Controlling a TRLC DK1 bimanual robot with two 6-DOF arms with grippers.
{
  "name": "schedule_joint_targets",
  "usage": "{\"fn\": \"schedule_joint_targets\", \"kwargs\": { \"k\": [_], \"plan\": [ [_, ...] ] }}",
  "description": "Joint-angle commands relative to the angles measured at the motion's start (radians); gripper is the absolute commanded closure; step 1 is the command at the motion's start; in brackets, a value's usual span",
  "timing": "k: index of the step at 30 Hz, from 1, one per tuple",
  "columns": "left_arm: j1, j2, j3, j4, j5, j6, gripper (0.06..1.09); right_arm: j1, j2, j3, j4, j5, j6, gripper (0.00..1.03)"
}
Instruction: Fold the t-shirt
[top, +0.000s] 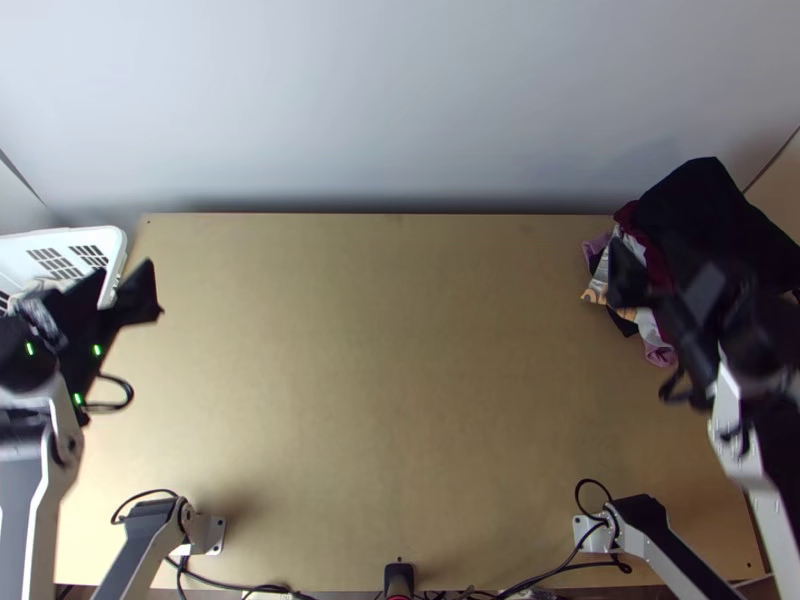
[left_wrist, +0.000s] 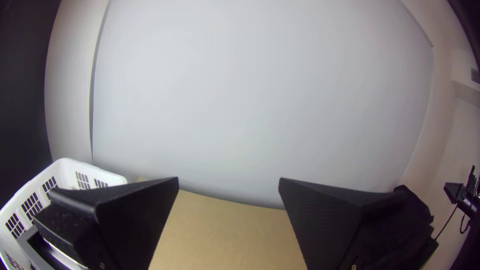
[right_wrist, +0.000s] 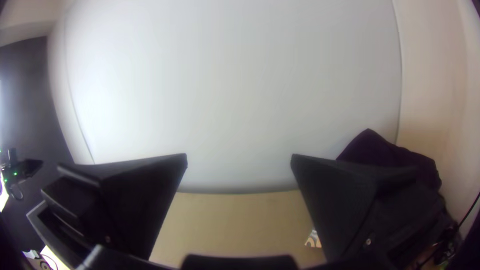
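Note:
My left gripper is open at the table's left side, beside the white basket. In the left wrist view the left gripper has its fingers wide apart and holds nothing. My right gripper hangs over a bunched pile of clothes at the back right, open too. The right wrist view has the right gripper with a wide gap between its fingers. The pile holds black cloth, maroon cloth and pink cloth. Dark cloth and a patterned piece lie behind one right finger. I cannot tell which piece is a t-shirt.
A white slatted basket with some greyish cloth in it stands at the back left. The wooden table lies bare between the two arms. A pale wall rises behind its back edge. Cables run along the near edge.

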Motion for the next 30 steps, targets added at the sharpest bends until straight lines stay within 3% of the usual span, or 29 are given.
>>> {"fn": "schedule_joint_targets", "kwargs": {
  "k": [1, 7, 14, 18, 22, 30],
  "plan": [
    [-0.008, 0.27, 0.259, -0.124, -0.085, -0.001, 0.11, -0.021, 0.297, 0.287, -0.016, -0.033, -0.005, 0.05],
    [-0.005, 0.425, 0.403, -0.24, -0.099, 0.05, 0.11, -0.046, 0.417, 0.405, 0.022, -0.038, 0.013, 0.05],
    [0.006, 0.81, 0.82, -0.653, -0.101, 0.151, 0.11, -0.089, 0.547, 0.525, -0.099, -0.03, 0.01, 0.07],
    [0.014, 0.89, 0.889, -0.63, -0.105, 0.144, 0.11, -0.092, 0.59, 0.554, -0.147, -0.004, -0.005, 0.07],
    [0.021, 0.98, 0.931, -0.667, -0.105, 0.119, 0.11, -0.101, 0.705, 0.646, -0.325, 0.015, -0.003, 0.07],
    [0.018, 1.069, 0.969, -0.671, -0.105, 0.136, 0.11, -0.079, 0.78, 0.668, -0.378, 0.036, 0.004, 0.07]
  ]
}}
